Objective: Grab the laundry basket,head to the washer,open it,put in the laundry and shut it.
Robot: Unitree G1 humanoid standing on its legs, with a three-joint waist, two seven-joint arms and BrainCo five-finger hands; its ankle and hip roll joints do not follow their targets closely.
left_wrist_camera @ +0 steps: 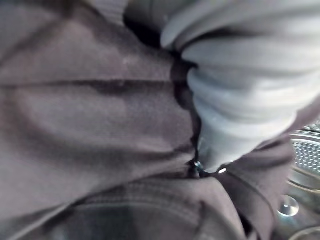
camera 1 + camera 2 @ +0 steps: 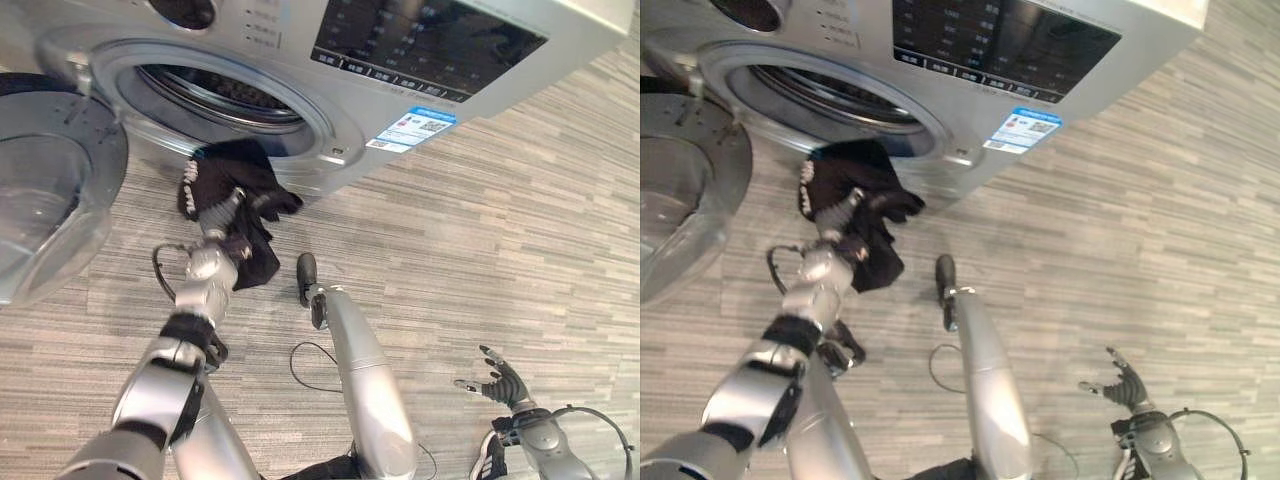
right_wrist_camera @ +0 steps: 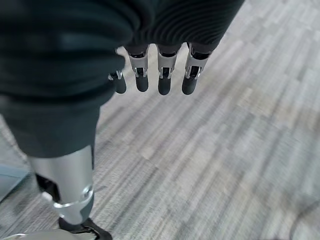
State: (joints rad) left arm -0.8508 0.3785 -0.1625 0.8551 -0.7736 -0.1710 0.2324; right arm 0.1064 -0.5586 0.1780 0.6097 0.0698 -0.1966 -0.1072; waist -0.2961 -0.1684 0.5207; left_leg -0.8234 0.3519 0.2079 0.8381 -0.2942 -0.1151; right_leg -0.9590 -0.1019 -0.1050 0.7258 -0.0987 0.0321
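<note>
dark garment (image 1: 95,125) fills near view | washer drum (image 1: 305,155) beyond it

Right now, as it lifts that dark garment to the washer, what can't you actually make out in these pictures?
- Left hand: its fingers are buried in the dark garment, also in the left wrist view, so the grip is unreadable.
- Washer drum: shadowed past the opening; contents can't be seen.
- Washer door: cut off by the eye views' left edge.
- Control panel print: too small.
- Right hand hangs open, idle.

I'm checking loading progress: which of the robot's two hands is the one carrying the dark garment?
The left hand, raised at the washer opening with the dark garment bunched round it. The right hand hangs open and empty over the floor.
</note>
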